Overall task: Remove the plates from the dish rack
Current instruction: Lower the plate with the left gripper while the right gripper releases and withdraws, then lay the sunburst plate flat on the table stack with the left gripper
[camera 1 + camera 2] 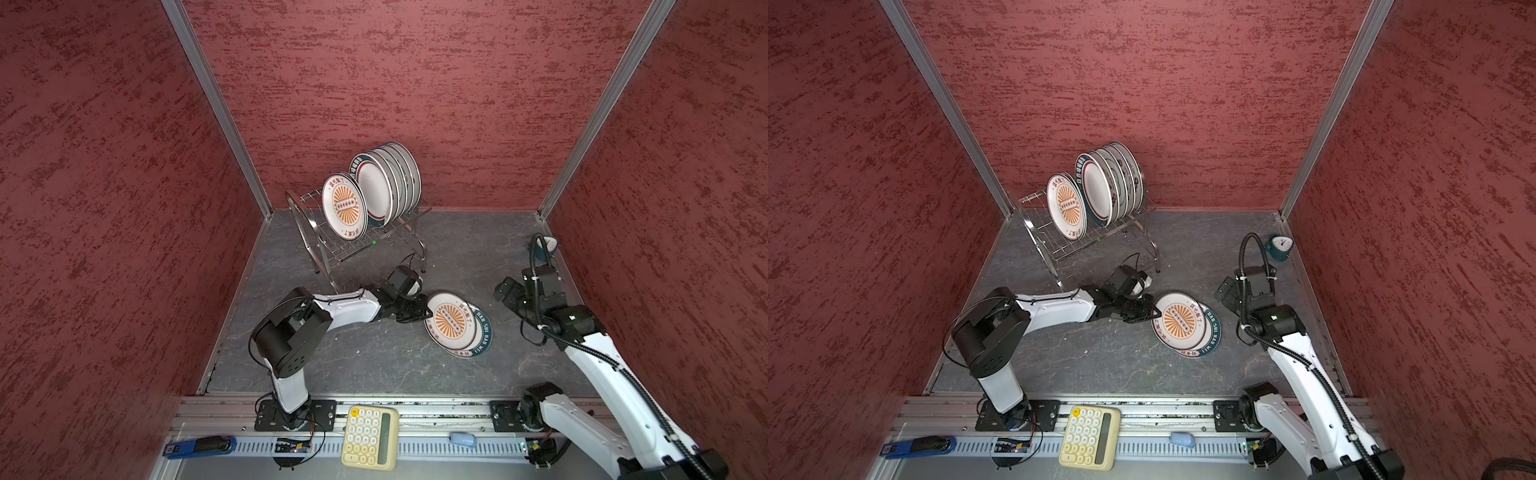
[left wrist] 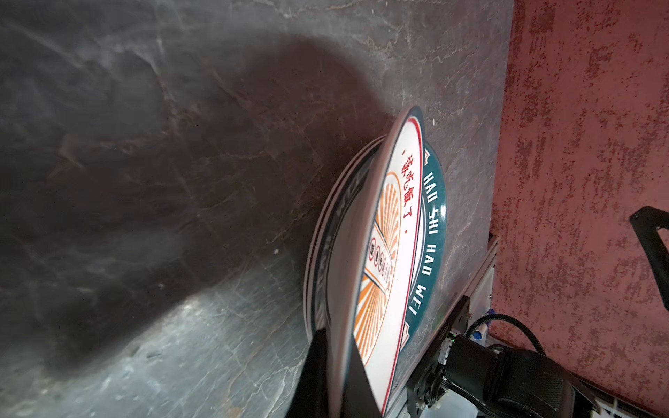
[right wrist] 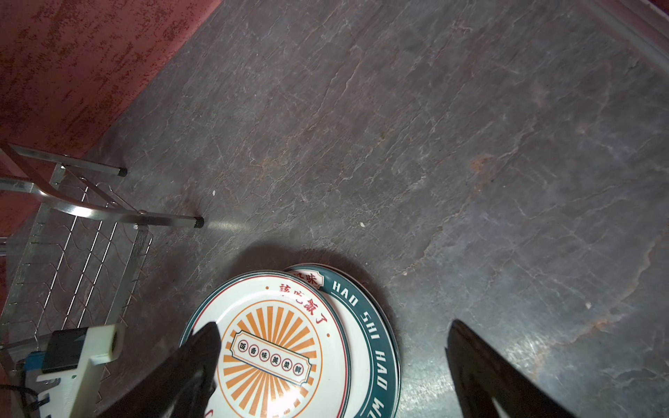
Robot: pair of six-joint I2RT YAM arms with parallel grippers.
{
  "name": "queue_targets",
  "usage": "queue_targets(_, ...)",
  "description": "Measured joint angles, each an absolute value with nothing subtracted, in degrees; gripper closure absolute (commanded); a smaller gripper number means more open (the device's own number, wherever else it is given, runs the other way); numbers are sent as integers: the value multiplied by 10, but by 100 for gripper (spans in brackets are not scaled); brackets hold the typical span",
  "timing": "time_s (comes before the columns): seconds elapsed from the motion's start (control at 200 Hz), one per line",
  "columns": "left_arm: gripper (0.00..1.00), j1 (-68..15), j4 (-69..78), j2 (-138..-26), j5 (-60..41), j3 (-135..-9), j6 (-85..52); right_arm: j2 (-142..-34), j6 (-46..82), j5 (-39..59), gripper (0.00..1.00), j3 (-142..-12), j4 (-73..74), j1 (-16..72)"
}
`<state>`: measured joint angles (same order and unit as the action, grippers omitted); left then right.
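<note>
Jaws: my left gripper (image 1: 422, 311) is pinched on the rim of the sunburst plate (image 1: 451, 321), which is tilted, I judge, for settling onto the pile. My right gripper (image 3: 333, 324) gapes wide and empty close by. Beyond the left jaws, the dish rack (image 1: 349, 249) holds a row of plates (image 1: 374, 187) upright in its top slots, and a teal-rimmed plate (image 1: 485, 332) lies flat beneath the held one.

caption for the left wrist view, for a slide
Left gripper pinching the sunburst plate by its rim, over the teal-rimmed plate.

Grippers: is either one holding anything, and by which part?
The left gripper pinches the unloaded sunburst plate by its rim. The right gripper is open, holding nothing.
</note>
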<state>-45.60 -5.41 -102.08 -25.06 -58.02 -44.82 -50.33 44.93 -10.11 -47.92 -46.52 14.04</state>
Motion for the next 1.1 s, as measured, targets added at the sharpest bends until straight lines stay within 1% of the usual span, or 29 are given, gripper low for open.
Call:
queue_targets(0.05,90,-459,-60,-1024,-248,-589,-448,-500,448,-107,2,-479,-465,140)
queue_targets(0.16,75,-467,-73,-1037,-243,-611,-449,-499,445,-116,1,-478,-465,140)
queue_targets(0.245,67,-474,-91,-1047,-234,-628,-448,-499,442,-121,1,-473,-465,140)
queue_targets(0.381,65,-484,-116,-1056,-220,-647,-448,-499,436,-123,1,-466,-465,140)
queue_targets(0.471,59,-488,-129,-1062,-215,-655,-448,-499,430,-123,1,-463,-465,140)
queue_targets(0.556,51,-490,-141,-1069,-207,-664,-453,-499,425,-123,1,-463,-465,140)
queue_targets(0.776,46,-500,-181,-1086,-185,-687,-453,-491,415,-124,1,-456,-462,140)
queue_targets(0.967,45,-509,-206,-1093,-172,-710,-451,-489,409,-125,1,-452,-461,140)
queue_targets(1.097,42,-516,-231,-1103,-157,-733,-445,-489,404,-125,1,-451,-461,140)
